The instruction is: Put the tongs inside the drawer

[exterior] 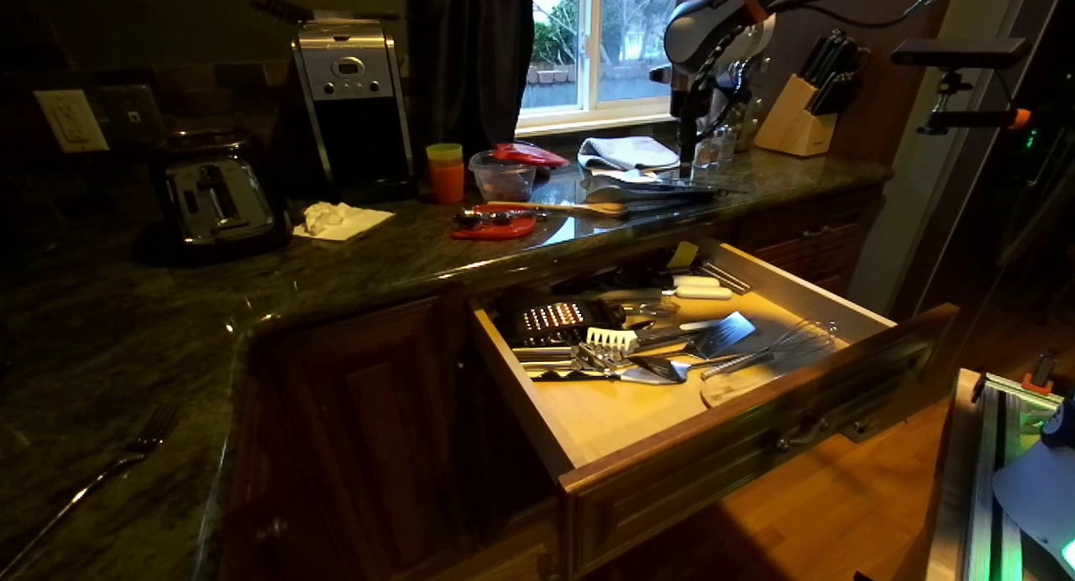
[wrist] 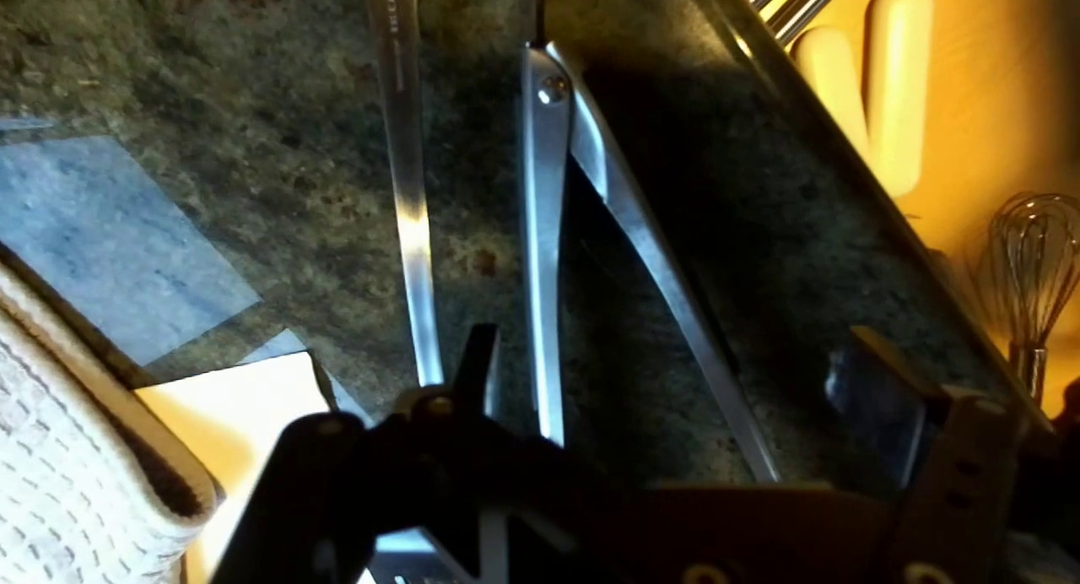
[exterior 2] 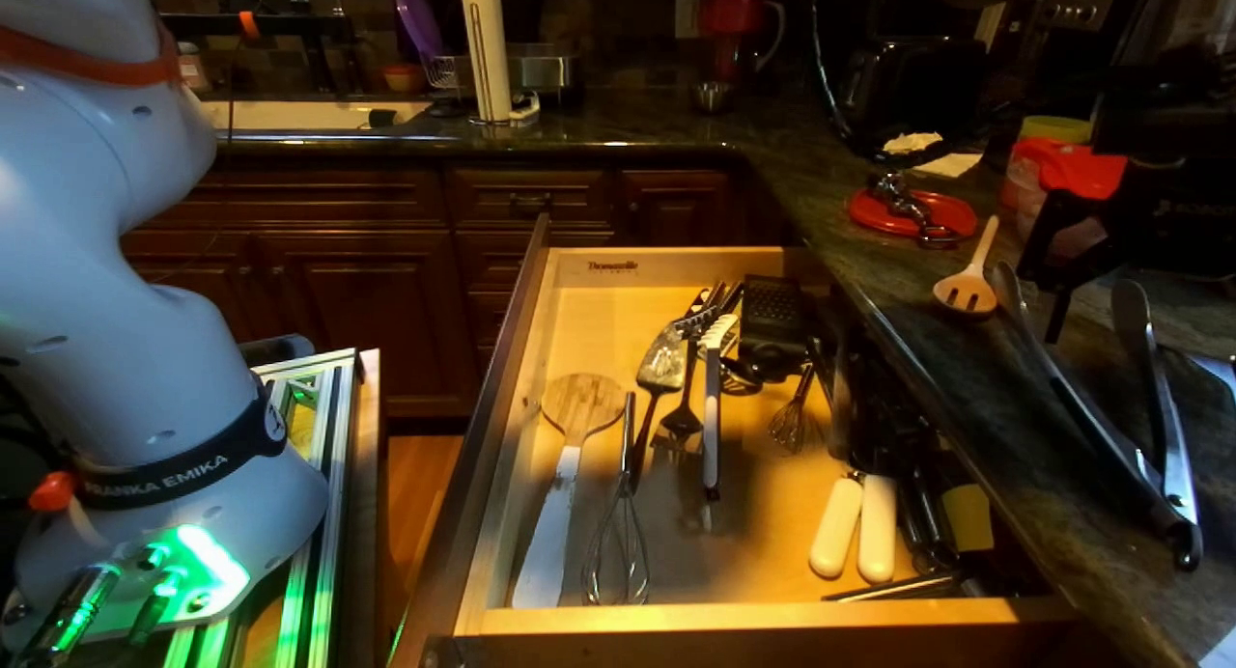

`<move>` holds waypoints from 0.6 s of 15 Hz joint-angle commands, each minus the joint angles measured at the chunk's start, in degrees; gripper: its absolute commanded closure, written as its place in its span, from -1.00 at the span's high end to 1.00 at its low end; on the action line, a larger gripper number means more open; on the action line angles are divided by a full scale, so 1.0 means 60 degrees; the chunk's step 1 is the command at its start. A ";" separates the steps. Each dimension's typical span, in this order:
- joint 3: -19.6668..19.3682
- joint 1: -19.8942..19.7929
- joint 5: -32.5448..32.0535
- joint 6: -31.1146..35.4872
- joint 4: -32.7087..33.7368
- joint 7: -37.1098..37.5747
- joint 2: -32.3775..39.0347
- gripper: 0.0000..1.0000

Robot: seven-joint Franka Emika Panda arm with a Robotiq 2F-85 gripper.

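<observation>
The tongs (wrist: pixel 544 229) lie spread on the dark counter, silvery with two long arms joined at a pivot. They also show in both exterior views, on the counter behind the drawer (exterior: pixel 647 193) (exterior 2: pixel 1173 446). My gripper (wrist: pixel 671 356) is open and empty over them. In the wrist view one finger is left of the left arm and the other right of the right arm; the tongs' tips are hidden behind the gripper. I cannot tell the fingers' exact height. The drawer (exterior 2: pixel 589 320) is pulled open, pale inside with a dark brown front (exterior: pixel 714 480).
A long metal utensil (wrist: pixel 413 213) lies left of the tongs. A folded cloth (wrist: pixel 93 449), a wooden slotted spoon (exterior 2: pixel 966 292) and a red lid (exterior 2: pixel 869 214) are on the counter. A knife block (exterior: pixel 798 115) stands behind. Several utensils, including a whisk (exterior 2: pixel 618 552), lie in the drawer.
</observation>
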State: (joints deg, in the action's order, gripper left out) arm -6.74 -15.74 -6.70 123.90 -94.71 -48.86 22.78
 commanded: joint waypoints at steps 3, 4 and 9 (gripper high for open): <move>0.0252 -0.0228 0.0497 -0.0052 0.0702 -0.0456 0.0698 0.37; 0.0278 -0.0234 0.0504 0.0054 0.0764 -0.0474 0.0782 0.26; 0.0377 -0.0303 0.0546 0.0100 0.1225 -0.0556 0.1181 0.04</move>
State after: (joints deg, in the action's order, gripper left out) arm -5.51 -16.24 -4.98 123.92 -89.87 -50.06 27.68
